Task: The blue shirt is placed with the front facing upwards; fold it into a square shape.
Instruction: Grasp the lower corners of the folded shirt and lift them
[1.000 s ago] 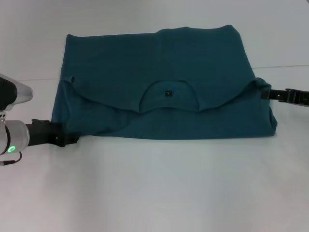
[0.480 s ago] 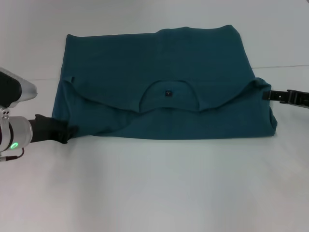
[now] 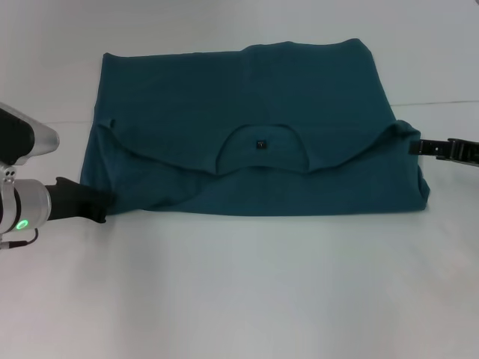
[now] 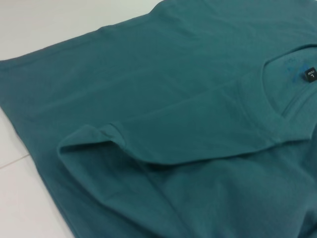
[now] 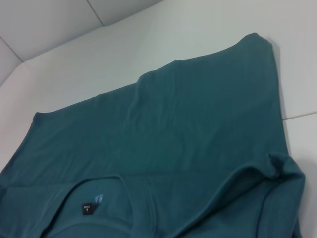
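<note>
On the white tabletop [image 3: 239,299], blue shirt [image 3: 247,105] lies half-folded; right hand hovers open at its right edge, left hand [image 3: 101,208] touches its edge, grip can't tell.

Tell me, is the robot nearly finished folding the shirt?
About halfway, I'd say. The blue shirt is already folded across once, with the collar and shoulders lying over its middle. The left gripper sits at the shirt's near left corner, the right gripper at its right edge. It's a wide rectangle, so the sides need folding in to make a square.

Blue shirt [image 3: 254,127] near both pincers
</note>
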